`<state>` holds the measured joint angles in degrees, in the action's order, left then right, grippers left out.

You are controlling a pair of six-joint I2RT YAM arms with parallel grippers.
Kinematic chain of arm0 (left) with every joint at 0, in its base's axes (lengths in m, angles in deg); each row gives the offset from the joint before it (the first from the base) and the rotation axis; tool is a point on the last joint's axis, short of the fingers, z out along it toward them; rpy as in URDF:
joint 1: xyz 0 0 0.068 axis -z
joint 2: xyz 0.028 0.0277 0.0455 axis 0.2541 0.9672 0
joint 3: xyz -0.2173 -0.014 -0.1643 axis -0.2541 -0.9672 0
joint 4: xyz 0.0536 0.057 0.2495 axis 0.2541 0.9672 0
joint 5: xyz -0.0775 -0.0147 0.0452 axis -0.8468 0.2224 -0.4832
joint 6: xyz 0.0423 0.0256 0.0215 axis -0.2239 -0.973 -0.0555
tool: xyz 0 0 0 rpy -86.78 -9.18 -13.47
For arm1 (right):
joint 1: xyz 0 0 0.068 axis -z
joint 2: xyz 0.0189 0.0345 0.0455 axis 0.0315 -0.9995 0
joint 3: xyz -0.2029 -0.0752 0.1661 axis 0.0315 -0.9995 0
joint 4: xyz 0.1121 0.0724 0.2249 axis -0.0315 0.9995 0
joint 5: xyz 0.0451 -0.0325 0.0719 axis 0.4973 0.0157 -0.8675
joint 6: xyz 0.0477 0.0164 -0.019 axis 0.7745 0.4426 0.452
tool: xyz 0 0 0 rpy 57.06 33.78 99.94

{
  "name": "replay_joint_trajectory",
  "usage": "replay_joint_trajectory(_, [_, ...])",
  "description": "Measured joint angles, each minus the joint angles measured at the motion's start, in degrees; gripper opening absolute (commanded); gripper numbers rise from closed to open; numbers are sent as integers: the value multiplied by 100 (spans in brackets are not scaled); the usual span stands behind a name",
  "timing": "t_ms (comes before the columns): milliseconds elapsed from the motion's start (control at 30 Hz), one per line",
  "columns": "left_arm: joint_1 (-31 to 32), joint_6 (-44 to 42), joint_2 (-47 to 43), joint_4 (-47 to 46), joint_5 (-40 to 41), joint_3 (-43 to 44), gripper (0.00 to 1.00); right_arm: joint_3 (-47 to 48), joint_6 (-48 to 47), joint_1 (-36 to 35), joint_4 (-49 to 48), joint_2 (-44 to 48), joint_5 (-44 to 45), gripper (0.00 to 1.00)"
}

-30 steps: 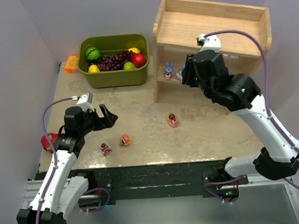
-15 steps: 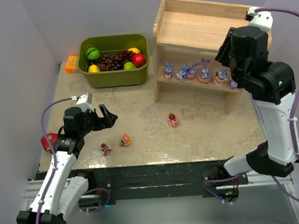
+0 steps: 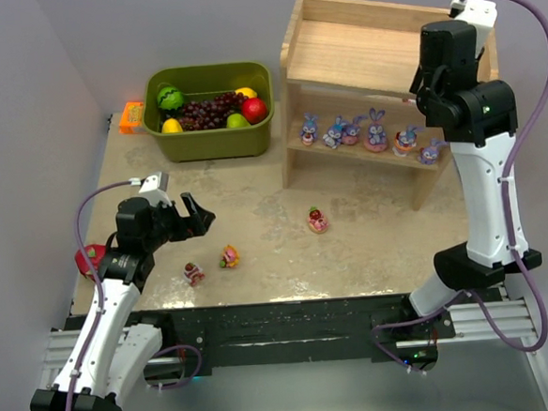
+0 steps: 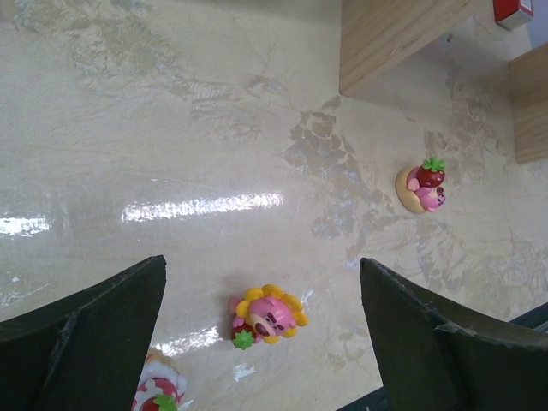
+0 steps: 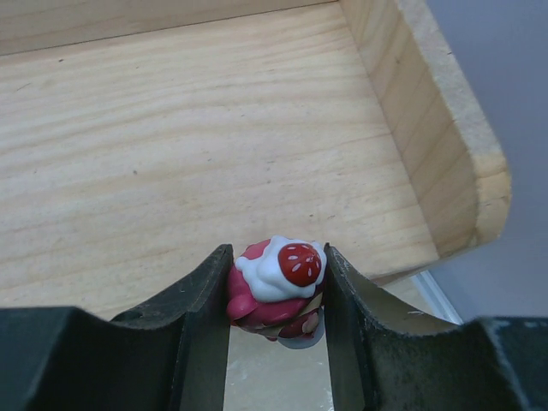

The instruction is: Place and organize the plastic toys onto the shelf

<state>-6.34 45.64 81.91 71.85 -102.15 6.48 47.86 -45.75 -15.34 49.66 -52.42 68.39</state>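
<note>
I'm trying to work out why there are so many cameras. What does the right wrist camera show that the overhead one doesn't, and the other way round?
Right wrist only: the right gripper shut on a red bear with a cream-and-strawberry top. Overhead only: the bunnies lined up on the lower tier, three toys on the table, the green bin of fruit and the left gripper. Both: the shelf, namely its top board.

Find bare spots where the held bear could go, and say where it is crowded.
The shelf's top tier is bare between its back and side boards; the right claw holds the bear by its right front corner. The lower tier is crowded with bunnies. Bare table lies before the shelf.
</note>
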Motion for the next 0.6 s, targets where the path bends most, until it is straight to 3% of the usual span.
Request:
replay_joint_trajectory(467, [0,2,52,7,66,0,100,-671,-662,1034,-791,192,-632,0])
replay_joint_trajectory(533, [0,2,52,7,70,-4,100,-730,-660,1086,-883,205,-693,8])
replay_joint_trajectory(567, [0,0,55,9,74,-4,100,-743,-658,1099,-914,205,-704,24])
replay_joint_trajectory(600, [0,0,59,7,79,-7,100,-765,-658,1113,-944,208,-710,33])
